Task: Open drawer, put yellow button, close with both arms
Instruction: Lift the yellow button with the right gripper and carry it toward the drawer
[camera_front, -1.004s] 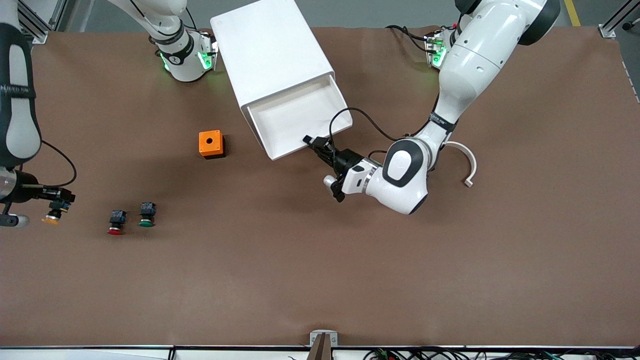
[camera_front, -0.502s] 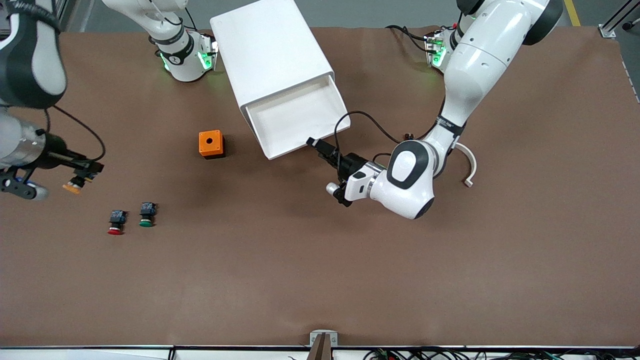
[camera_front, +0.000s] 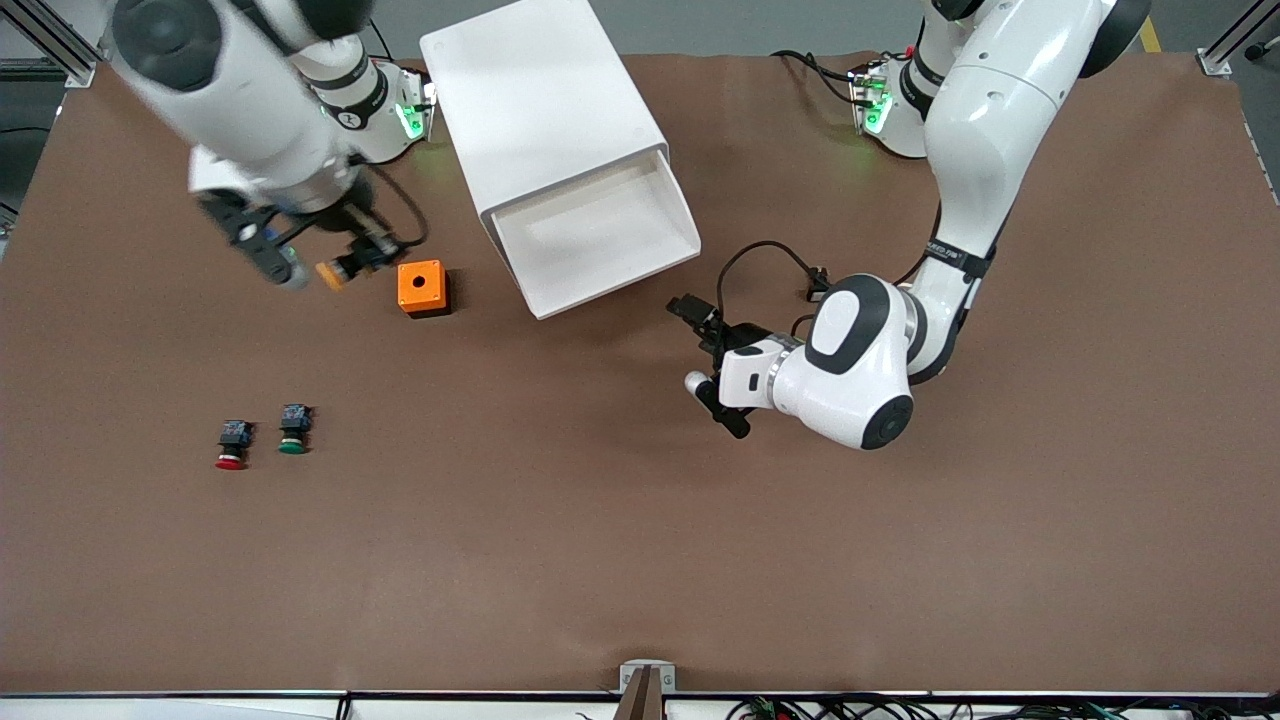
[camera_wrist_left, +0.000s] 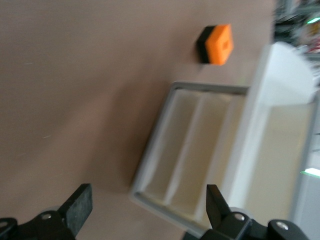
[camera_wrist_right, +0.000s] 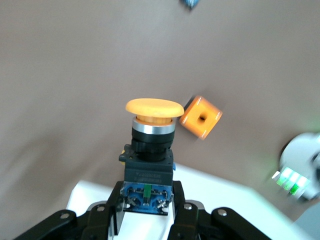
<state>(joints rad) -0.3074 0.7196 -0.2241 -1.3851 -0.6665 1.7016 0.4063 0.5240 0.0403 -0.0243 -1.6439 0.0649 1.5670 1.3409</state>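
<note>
The cabinet (camera_front: 545, 100) lies with its top drawer (camera_front: 600, 240) pulled out and empty; the drawer also shows in the left wrist view (camera_wrist_left: 200, 150). My right gripper (camera_front: 355, 262) is shut on the yellow button (camera_front: 328, 274) and holds it in the air over the table beside the orange box. In the right wrist view the fingers (camera_wrist_right: 148, 200) clamp the button's dark body, yellow cap (camera_wrist_right: 154, 107) pointing outward. My left gripper (camera_front: 695, 315) is open and empty, a little off the drawer's front corner; its fingers (camera_wrist_left: 77, 207) stand wide apart.
An orange box (camera_front: 421, 288) with a hole sits beside the drawer, toward the right arm's end; it shows in both wrist views (camera_wrist_left: 218, 44) (camera_wrist_right: 201, 117). A red button (camera_front: 231, 445) and a green button (camera_front: 293, 430) stand nearer the front camera.
My right arm has swung the yellow button from the table's end toward the orange box and cabinet. My left gripper has drawn back from the drawer's front corner.
</note>
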